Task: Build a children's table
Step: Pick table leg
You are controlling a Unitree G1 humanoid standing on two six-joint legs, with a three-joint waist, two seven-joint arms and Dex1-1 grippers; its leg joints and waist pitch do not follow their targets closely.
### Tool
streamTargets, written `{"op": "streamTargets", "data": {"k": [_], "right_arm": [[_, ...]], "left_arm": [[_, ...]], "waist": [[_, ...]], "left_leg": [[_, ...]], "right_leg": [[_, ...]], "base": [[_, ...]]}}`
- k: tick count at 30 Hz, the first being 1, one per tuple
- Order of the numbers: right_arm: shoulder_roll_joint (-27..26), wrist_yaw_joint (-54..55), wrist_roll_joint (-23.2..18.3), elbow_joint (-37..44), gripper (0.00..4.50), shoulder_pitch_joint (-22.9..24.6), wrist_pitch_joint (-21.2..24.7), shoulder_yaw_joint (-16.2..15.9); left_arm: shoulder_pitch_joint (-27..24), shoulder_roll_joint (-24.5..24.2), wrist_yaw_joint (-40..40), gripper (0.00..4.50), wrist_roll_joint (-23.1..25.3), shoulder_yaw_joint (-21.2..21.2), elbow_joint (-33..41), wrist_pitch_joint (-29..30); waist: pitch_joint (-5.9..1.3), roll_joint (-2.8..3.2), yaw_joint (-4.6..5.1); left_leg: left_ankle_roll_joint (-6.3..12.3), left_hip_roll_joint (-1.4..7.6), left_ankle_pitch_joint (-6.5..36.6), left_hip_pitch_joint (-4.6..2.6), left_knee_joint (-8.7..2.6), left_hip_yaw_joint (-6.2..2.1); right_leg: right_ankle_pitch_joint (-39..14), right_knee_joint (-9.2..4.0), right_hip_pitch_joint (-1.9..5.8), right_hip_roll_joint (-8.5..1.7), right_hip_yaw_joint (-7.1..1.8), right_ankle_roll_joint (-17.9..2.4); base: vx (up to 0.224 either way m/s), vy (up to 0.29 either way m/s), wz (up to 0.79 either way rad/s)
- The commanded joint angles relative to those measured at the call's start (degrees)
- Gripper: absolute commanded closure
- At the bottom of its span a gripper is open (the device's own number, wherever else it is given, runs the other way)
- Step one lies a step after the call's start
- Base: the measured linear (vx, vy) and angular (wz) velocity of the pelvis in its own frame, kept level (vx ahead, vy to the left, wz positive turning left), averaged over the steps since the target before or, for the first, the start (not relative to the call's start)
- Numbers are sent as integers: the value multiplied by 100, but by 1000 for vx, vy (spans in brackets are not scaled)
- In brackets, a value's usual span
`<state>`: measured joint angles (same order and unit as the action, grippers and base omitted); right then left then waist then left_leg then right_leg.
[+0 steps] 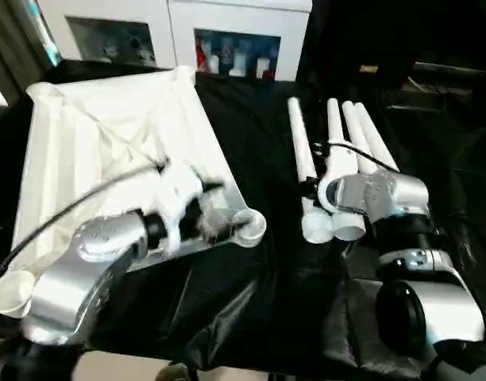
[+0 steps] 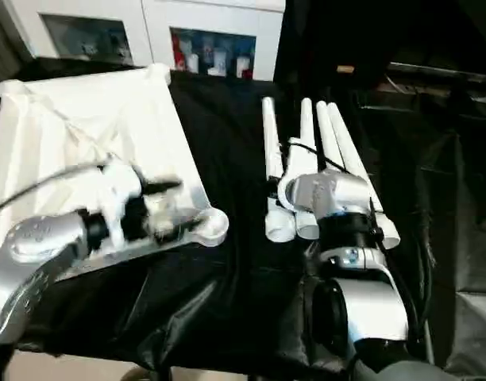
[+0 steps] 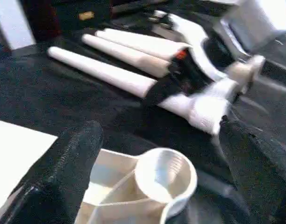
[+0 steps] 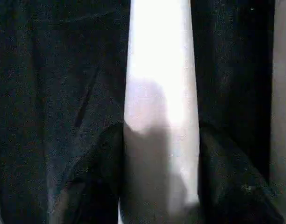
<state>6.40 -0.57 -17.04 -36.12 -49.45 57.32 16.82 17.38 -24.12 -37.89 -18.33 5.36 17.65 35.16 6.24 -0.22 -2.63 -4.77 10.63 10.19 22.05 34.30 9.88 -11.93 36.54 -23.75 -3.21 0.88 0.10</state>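
While my left jaws (image 3: 147,177) stand wide open above the near corner socket (image 1: 251,225) of the table top (image 1: 108,135), they hold nothing. The white top lies upside down on the left part of the counter (image 1: 259,302), which has a black cover. To the right, four white legs (image 1: 338,151) lie side by side, their thick ends toward me. My right jaws (image 4: 159,186) are about half open astride one leg (image 4: 159,93), and I cannot tell if the fingers already press on it. I think the danger is here: the leg is round and tapering, so a grip off its middle could make it roll or slip against its neighbours. Also my open left jaws could push the light top away.
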Motion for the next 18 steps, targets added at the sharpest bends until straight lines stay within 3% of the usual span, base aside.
{"op": "streamTargets", "data": {"k": [1,2,3,4,6,7,8,9,10,11,13,14,15,16,17,18], "right_arm": [[-22,-218,-209,354,264,142,-358,167],[-2,-608,-451,593,264,316,-575,310],[26,-880,-674,718,265,400,-508,449],[42,-1097,-876,845,266,461,-394,544],[107,-1622,-1328,1246,266,608,-98,645],[180,-2029,-1582,1563,266,743,17,617],[273,-2508,-1821,1946,266,935,53,522],[273,-2508,-1821,1946,267,935,53,522],[391,-2868,-1974,2242,267,1127,45,440],[487,-3122,-2112,2506,267,1289,33,398],[622,-3471,-2355,2898,267,1511,76,357],[654,-3557,-2425,3003,267,1565,97,348],[730,-3738,-2553,3194,267,1659,153,312],[764,-3813,-2600,3262,267,1691,182,291],[856,-4042,-2716,3442,267,1770,296,203],[897,-4128,-2730,3490,267,1784,314,147]], "left_arm": [[192,72,99,0,-95,-109,-251,76],[471,313,133,0,-388,-296,-547,280],[682,554,241,0,-693,-508,-719,589],[848,768,359,0,-958,-720,-852,841],[1196,1147,657,0,-1393,-1087,-1146,1213],[1429,1379,855,0,-1680,-1320,-1366,1428],[1673,1611,1053,0,-1993,-1560,-1624,1637],[1673,1611,1053,0,-1993,-1560,-1624,1637],[1840,1791,1185,0,-2228,-1721,-1840,1695],[1967,1909,1254,0,-2386,-1814,-1998,1735],[2168,2062,1298,0,-2574,-1940,-2187,1839],[2225,2098,1304,0,-2619,-1976,-2231,1878],[2343,2180,1311,0,-2717,-2045,-2333,1946],[2391,2217,1315,0,-2759,-2072,-2378,1971],[2519,2383,1423,0,-2896,-2195,-2485,2088],[2559,2449,1449,0,-2957,-2220,-2500,2129]], "waist": [[-593,89,-43],[-622,96,-56],[-614,63,-62],[-616,99,-107],[-625,73,-126],[-622,121,-134],[-619,130,-147],[-625,176,-167],[-615,106,-166],[-612,100,-189],[-623,-7,-204],[-625,54,-248],[-618,25,-214],[-632,-6,-250],[-618,27,-240],[-623,23,-250]], "left_leg": [[-125,96,322,-98,-297,27],[-135,108,344,-106,-292,7],[-122,98,410,-106,-294,33],[-158,106,557,-149,-272,48],[-125,95,536,-100,-279,23],[-127,96,575,-113,-271,21],[-60,85,652,-115,-263,24],[-45,87,661,-100,-259,-6],[51,80,691,-70,-274,-16],[65,77,710,-80,-265,-6],[146,72,694,-78,-259,18],[166,92,640,-91,-257,-1],[173,80,620,-53,-265,1],[191,77,603,-83,-251,13],[188,83,616,-64,-257,-1],[183,87,638,-74,-250,3]], "right_leg": [[898,-286,423,-279,-193,-1438],[739,-274,430,-288,-189,-1442],[632,-296,419,-280,-195,-1435],[487,-306,394,-284,-212,-1469],[483,-297,437,-278,-190,-1516],[481,-289,423,-268,-187,-1515],[458,-335,428,-260,-182,-1508],[460,-319,444,-277,-179,-1522],[229,-375,458,-281,-167,-1495],[99,-399,457,-284,-169,-1469],[-292,-439,466,-290,-181,-1397],[-491,-444,430,-320,-181,-1356],[-599,-453,446,-308,-170,-1320],[-771,-474,431,-306,-171,-1237],[-905,-481,418,-312,-164,-1212],[-964,-493,412,-307,-162,-1191]], "base": [[0,0,0],[0,0,0],[0,0,0],[0,0,0],[0,0,0],[0,0,0],[0,0,0],[0,0,0],[0,0,0],[0,0,0],[0,0,0],[0,0,0],[0,0,0],[0,0,0],[0,0,0],[0,0,0]]}}
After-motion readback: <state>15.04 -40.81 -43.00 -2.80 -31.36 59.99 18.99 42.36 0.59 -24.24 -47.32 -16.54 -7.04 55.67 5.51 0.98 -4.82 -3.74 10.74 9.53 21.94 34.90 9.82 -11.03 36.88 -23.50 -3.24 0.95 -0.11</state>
